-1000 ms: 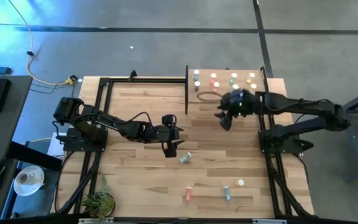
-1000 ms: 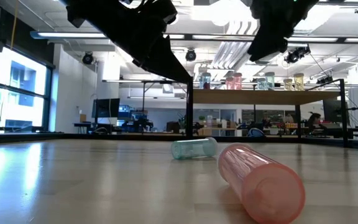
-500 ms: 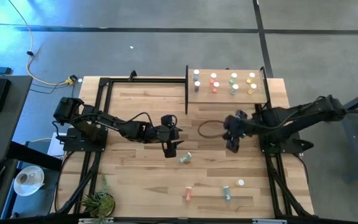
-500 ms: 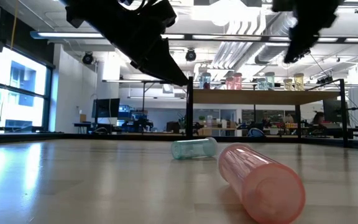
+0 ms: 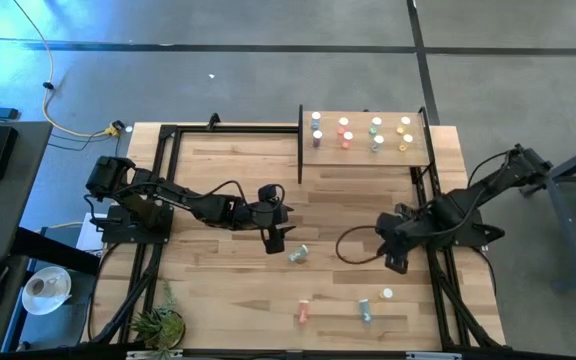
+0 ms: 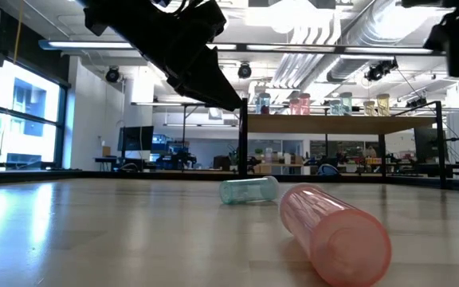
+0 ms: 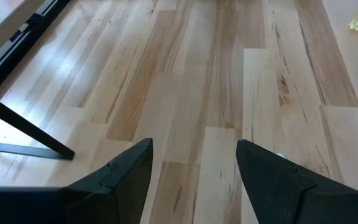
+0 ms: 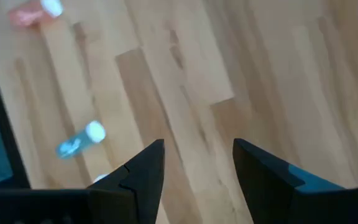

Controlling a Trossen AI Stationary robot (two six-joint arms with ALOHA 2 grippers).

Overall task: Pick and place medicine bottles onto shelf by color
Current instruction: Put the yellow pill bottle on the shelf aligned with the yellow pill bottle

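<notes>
The shelf [image 5: 368,152] stands at the table's far right and carries several small bottles [image 5: 346,138] with white caps, upright; it also shows in the low view [image 6: 333,124]. On the tabletop lie a teal bottle [image 5: 298,254], a red bottle [image 5: 304,312] and a blue bottle [image 5: 365,310], all on their sides. Another bottle [image 5: 387,294] shows only its white cap. My left gripper [image 5: 276,240] hangs open and empty just left of the teal bottle. My right gripper [image 5: 396,264] is open and empty above the table's right side, on the far side of the blue bottle [image 8: 79,142].
Black frame rails [image 5: 168,200] run along the table's left, far and right sides. A small plant [image 5: 158,325] stands at the near left corner. A loop of cable [image 5: 353,245] hangs beside my right arm. Bare wood [image 5: 228,290] lies near the front left.
My right gripper has gone from beside the shelf toward the table's near edge and somewhat to the right, empty. It now hangs over the table's right side near the loose bottles. The bottles have stayed where they were.
</notes>
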